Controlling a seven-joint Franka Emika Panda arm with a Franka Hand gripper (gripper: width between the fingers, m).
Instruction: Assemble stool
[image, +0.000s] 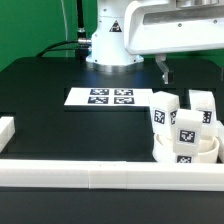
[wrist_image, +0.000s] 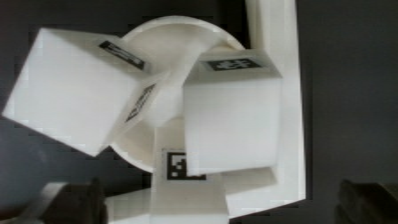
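The round white stool seat (image: 168, 152) lies at the exterior view's right, against the front rail. Three white block legs with marker tags stand up from it: one at the left (image: 163, 111), one at the back (image: 203, 104), one at the front (image: 188, 132). My gripper (image: 165, 72) hangs above the front side of the stool, apart from it. In the wrist view the seat (wrist_image: 178, 45) lies below with two legs (wrist_image: 80, 90) (wrist_image: 235, 115) leaning across it and a third (wrist_image: 178, 195) near my gripper (wrist_image: 210, 205). The dark fingers (wrist_image: 50, 203) stand wide apart, open and empty.
The marker board (image: 110, 97) lies flat mid-table in front of the robot base (image: 110, 45). A long white border rail (image: 100, 176) runs along the front edge; a short rail piece (image: 7, 128) sits at the left. The rail (wrist_image: 276, 30) also shows beside the seat.
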